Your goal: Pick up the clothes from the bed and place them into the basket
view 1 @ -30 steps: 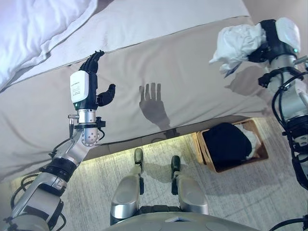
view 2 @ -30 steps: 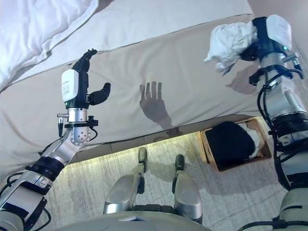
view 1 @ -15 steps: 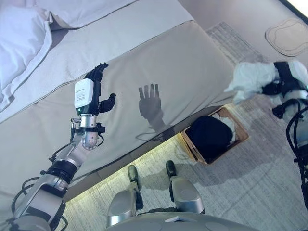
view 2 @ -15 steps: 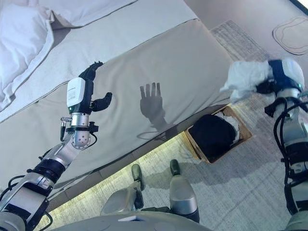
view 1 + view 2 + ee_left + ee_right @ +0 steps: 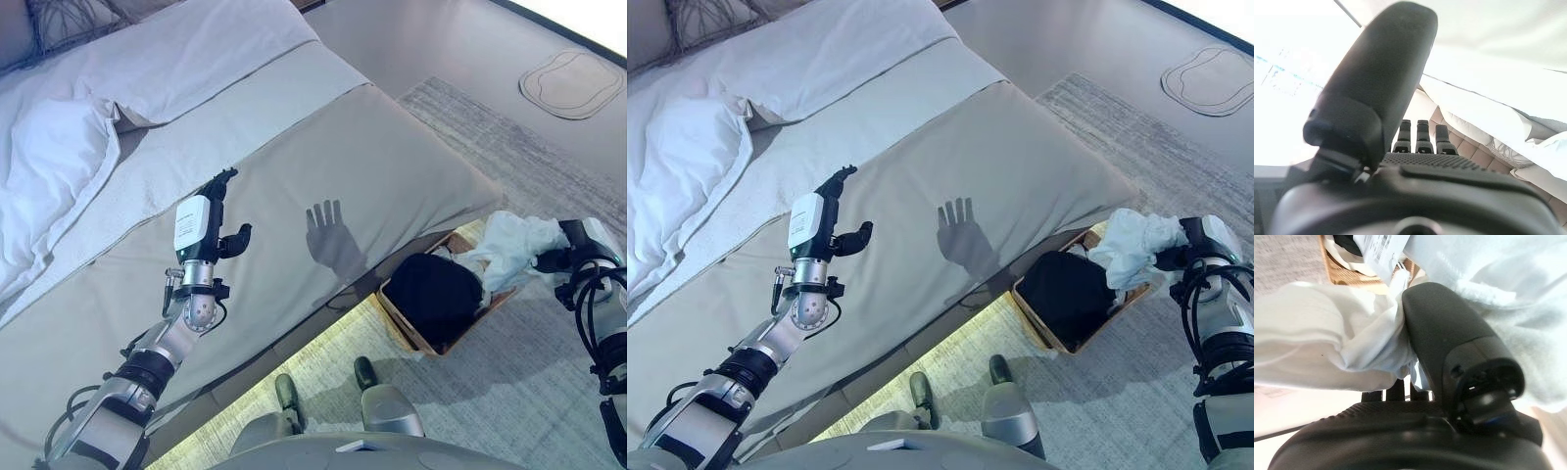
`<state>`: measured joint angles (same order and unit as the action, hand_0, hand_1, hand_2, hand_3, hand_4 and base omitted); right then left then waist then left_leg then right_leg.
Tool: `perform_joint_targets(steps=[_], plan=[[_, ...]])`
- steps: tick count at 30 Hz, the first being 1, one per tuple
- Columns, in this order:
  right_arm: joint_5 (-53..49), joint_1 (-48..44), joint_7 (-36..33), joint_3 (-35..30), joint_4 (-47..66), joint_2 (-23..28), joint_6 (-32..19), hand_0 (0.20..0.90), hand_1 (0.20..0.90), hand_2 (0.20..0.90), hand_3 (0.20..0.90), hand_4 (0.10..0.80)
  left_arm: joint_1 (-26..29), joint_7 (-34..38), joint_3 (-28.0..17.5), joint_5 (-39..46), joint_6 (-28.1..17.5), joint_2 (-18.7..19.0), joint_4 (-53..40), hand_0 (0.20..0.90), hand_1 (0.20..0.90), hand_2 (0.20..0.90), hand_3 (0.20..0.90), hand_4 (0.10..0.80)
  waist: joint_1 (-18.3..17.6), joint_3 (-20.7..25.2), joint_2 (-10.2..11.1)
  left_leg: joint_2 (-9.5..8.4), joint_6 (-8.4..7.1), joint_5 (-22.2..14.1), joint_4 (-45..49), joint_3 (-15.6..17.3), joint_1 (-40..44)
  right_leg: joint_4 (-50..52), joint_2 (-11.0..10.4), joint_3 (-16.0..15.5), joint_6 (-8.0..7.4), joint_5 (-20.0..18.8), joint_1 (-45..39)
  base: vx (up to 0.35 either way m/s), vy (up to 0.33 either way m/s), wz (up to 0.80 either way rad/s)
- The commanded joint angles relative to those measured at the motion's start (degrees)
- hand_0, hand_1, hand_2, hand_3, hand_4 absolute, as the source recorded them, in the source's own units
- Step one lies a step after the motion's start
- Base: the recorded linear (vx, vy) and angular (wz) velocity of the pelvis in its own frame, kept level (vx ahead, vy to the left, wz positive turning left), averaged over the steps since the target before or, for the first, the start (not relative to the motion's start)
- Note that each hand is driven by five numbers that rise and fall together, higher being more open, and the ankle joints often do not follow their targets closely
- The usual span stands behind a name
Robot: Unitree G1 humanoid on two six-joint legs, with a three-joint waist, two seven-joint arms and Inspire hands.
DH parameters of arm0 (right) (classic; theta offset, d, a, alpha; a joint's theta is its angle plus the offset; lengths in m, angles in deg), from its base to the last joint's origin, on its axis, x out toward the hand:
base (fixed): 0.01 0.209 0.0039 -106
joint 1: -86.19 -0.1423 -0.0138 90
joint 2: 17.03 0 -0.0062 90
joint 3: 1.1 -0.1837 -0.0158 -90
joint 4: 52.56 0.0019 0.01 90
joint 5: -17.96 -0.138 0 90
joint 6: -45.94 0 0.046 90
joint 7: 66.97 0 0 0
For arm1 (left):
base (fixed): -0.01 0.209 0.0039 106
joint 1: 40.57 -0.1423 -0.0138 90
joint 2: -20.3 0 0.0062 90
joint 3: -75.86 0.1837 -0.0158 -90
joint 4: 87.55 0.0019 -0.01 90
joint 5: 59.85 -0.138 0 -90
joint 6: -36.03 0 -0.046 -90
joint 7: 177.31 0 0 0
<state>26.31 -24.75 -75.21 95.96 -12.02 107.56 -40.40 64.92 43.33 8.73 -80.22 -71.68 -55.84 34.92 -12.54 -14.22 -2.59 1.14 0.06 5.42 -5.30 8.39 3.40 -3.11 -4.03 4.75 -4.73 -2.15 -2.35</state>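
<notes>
Holding the white garment [image 5: 1132, 245] bunched in my right hand [image 5: 1198, 248], I should centre it over the basket [image 5: 1073, 343] before letting go, left hand [image 5: 828, 220] idle with fingers straight.

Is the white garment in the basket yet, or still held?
Still held. The right hand grips the bunched white garment above the basket's rim; a dark garment already lies inside.

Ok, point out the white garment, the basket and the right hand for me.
white garment [image 5: 1132, 245]: right eye view, middle of the bunched cloth.
basket [image 5: 404, 328]: left eye view, its near wooden rim.
right hand [image 5: 1187, 257]: right eye view, dark palm behind the cloth.
</notes>
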Motion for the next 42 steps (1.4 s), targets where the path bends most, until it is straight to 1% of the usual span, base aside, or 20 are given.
perform_joint_targets(steps=[1,7,12,13,14,15,24,31,42], plan=[[-0.75,-4.38,-3.04,0.50,-1.44,2.79,-3.24,0.300,0.300,0.300,0.200,0.100,2.60,2.28,0.06,-0.63,-2.90,0.87,0.09,0.900,0.900,0.900,0.900,0.800,2.31,7.17,0.58,0.38,0.11,-7.46,1.28,-1.25,2.39,6.02,1.65,0.89,0.07,-1.16,5.46,0.000,0.000,0.00],[0.47,-5.58,-3.33,1.49,-2.63,2.93,-4.05,0.300,0.300,0.300,0.200,0.100,3.08,2.82,0.51,-0.42,-2.95,-0.04,0.47,0.900,0.900,0.900,0.900,0.800,2.15,6.94,-0.98,-0.14,-0.05,-7.29,1.11,-1.72,2.00,5.61,1.41,0.63,0.19,-1.13,5.67,0.000,0.000,0.00],[2.14,-5.72,-3.20,2.65,-1.87,3.20,-5.69,0.300,0.300,0.300,0.200,0.100,3.02,2.89,0.80,-0.13,-2.98,-0.20,0.19,0.900,0.900,0.900,0.900,0.800,2.07,6.66,-1.51,-0.21,-0.22,-7.18,1.06,-1.87,1.81,5.54,1.21,0.44,0.13,-1.16,5.92,0.000,0.000,0.00],[2.70,-5.72,-3.45,2.81,-1.52,3.28,-5.70,0.378,0.378,0.378,0.291,0.191,3.02,2.77,0.78,-0.10,-2.97,-0.18,0.13,0.900,0.900,0.900,0.900,0.800,2.04,6.66,-1.53,-0.21,-0.25,-7.16,1.04,-1.91,1.76,5.49,1.19,0.44,0.12,-1.19,5.96,0.000,0.000,0.00],[3.03,-5.70,-3.98,2.97,-1.08,3.32,-5.37,0.608,0.608,0.608,0.560,0.460,2.99,2.70,0.85,-0.09,-2.92,-0.19,0.03,0.900,0.900,0.900,0.900,0.800,2.02,6.69,-1.53,-0.24,-0.24,-7.14,0.99,-1.95,1.79,5.45,1.20,0.46,0.11,-1.24,5.96,0.000,0.000,0.00],[3.19,-5.61,-4.47,3.03,-0.83,3.33,-5.25,0.900,0.900,0.900,0.900,0.800,2.94,2.64,0.87,-0.11,-2.93,-0.20,-0.02,0.900,0.900,0.900,0.900,0.800,1.99,6.69,-1.53,-0.25,-0.24,-7.13,0.98,-1.96,1.80,5.40,1.20,0.46,0.11,-1.29,5.93,0.000,0.000,0.00],[3.64,-5.01,-5.20,2.60,0.84,3.41,-3.82,0.900,0.900,0.900,0.900,0.800,2.81,2.71,1.06,0.14,-2.80,0.09,-0.60,0.900,0.900,0.900,0.900,0.800,1.86,6.50,-1.20,0.03,-0.37,-6.96,0.91,-1.84,1.66,5.32,1.26,0.67,0.07,-1.33,6.05,0.000,0.000,0.00],[3.66,-4.86,-5.51,2.33,0.88,3.72,-4.00,0.900,0.900,0.900,0.900,0.800,2.80,2.85,1.00,0.05,-2.71,0.07,-0.80,0.900,0.900,0.900,0.900,0.800,1.84,6.34,-0.99,0.20,-0.53,-6.83,0.86,-1.85,1.82,5.24,1.21,0.79,0.12,-1.36,5.78,0.000,0.000,0.00],[4.33,-4.27,-5.18,2.41,3.06,3.73,-3.99,0.900,0.900,0.900,0.900,0.800,2.12,2.67,0.40,-0.47,-2.32,0.00,-0.89,0.900,0.900,0.900,0.900,0.800,2.24,7.00,-0.09,0.49,-0.71,-6.71,0.63,-2.27,2.22,4.98,1.16,0.55,0.14,-1.35,5.00,0.002,0.000,0.00]])
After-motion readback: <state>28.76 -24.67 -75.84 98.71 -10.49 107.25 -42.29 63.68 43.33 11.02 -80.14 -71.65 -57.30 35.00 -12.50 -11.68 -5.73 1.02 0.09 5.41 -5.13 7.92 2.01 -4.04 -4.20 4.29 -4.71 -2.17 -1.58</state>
